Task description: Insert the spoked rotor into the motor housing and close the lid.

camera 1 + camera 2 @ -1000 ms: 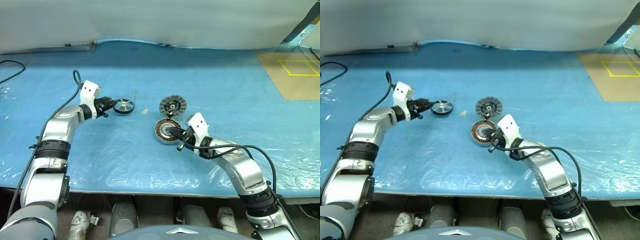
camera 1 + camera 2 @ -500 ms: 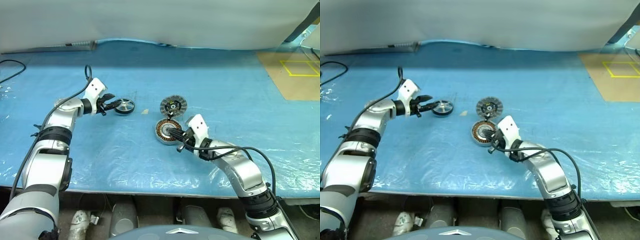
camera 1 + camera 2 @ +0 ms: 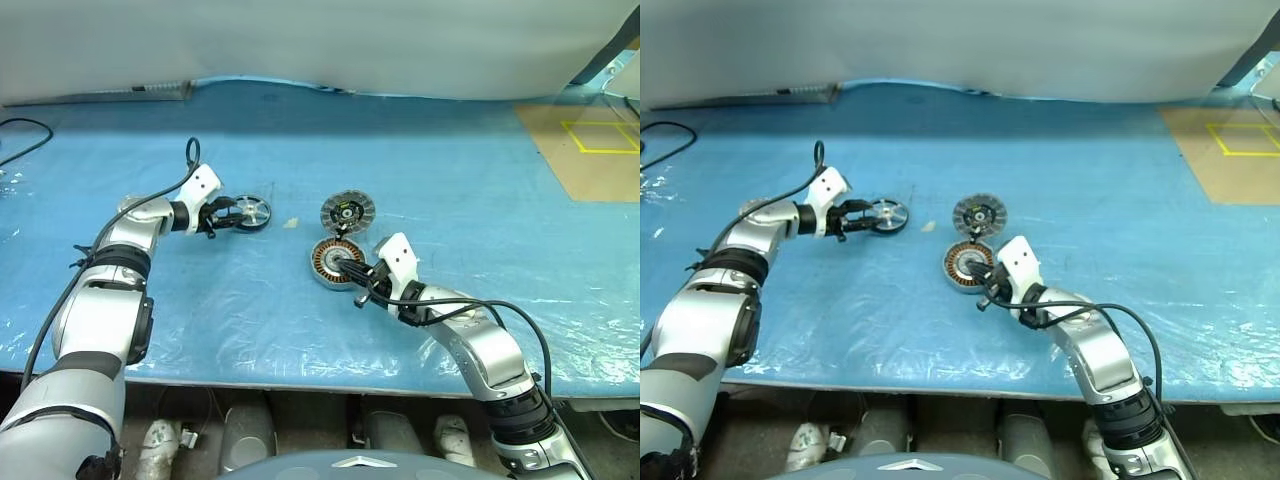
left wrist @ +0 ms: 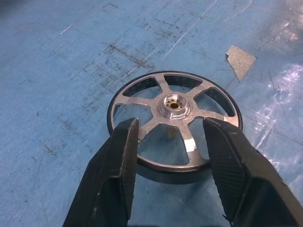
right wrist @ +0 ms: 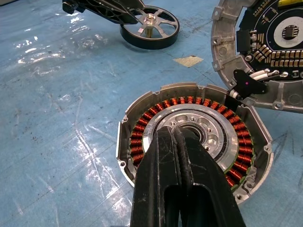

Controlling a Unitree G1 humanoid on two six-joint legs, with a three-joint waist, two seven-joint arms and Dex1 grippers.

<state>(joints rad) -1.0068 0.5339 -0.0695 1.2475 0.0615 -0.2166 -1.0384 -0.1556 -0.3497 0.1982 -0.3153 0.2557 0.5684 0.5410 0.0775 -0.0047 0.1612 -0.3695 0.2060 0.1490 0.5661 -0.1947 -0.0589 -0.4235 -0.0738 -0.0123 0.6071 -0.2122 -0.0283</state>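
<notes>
— Swung in since a second ago: left gripper (image 4: pixel 170 161) now level with the spoked rotor (image 4: pixel 174 124), elbow tucked closer, wrist rolled over. Right arm unchanged.

— Fingers on that side?

— Apart, one black pad on each flank of the rim, straddling the near edge. Not yet clamped; gaps visible on both sides. Probably lined up that way to pinch across the rim rather than the hub.

— And the right gripper (image 5: pixel 182 156)?

— Pressed together, tips resting on the silver centre of the motor housing (image 3: pixel 334 262). Likely pinning the drum flat so nothing slides when the rotor arrives.

— Whereabouts of the parts?

— Rotor flat on the blue sheet (image 3: pixel 300 330), well to the left of the housing. Lid (image 3: pixel 346 212) just behind the housing, inner face up with a circuit board showing, tethered by short wires. Small pale scrap (image 3: pixel 289 223) between rotor and lid.

— Any writing or brand?

— None legible; tiny marks on the board chip too small to read.

— Progress?

— Early. Rotor not lifted, housing open, lid not yet closed.
</notes>
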